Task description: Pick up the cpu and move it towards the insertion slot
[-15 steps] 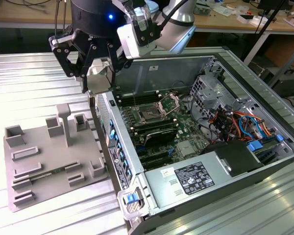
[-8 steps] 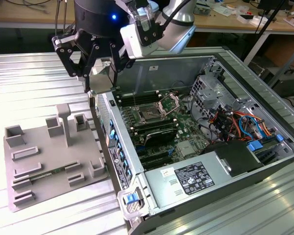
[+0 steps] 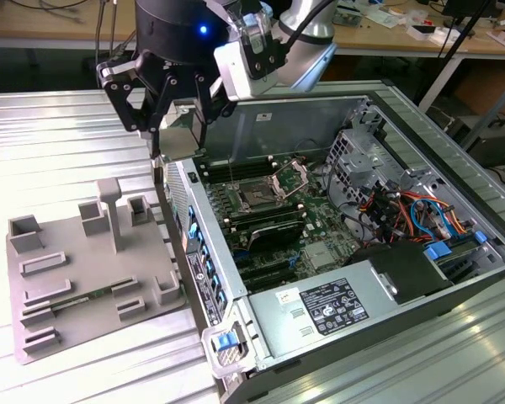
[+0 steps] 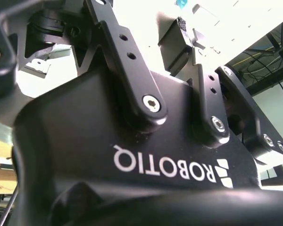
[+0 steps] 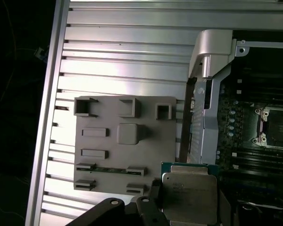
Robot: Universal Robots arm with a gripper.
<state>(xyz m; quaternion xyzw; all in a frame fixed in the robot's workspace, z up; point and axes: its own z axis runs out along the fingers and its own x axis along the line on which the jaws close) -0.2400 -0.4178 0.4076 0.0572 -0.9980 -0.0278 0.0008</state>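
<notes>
In the first wrist view the cpu (image 5: 188,197) is a flat square chip with a dull silver top and a green-tan rim. It sits close to the camera, with black finger links (image 5: 144,209) against its side. It hangs over the case's side wall, between the grey tray and the motherboard. My gripper (image 3: 178,133) is shut on the cpu and hovers just above that wall in the exterior view. The insertion slot (image 3: 257,199) lies in the motherboard with its metal bracket swung up; it is also in the first wrist view as the insertion slot (image 5: 276,129), some way from the chip.
A grey plastic tray (image 3: 84,278) with raised blocks lies on the ribbed metal table at the exterior view's left. The open computer case (image 3: 387,109) has tall side walls, a power supply (image 3: 328,307) near the front and drive cables (image 3: 412,215) at the exterior view's right.
</notes>
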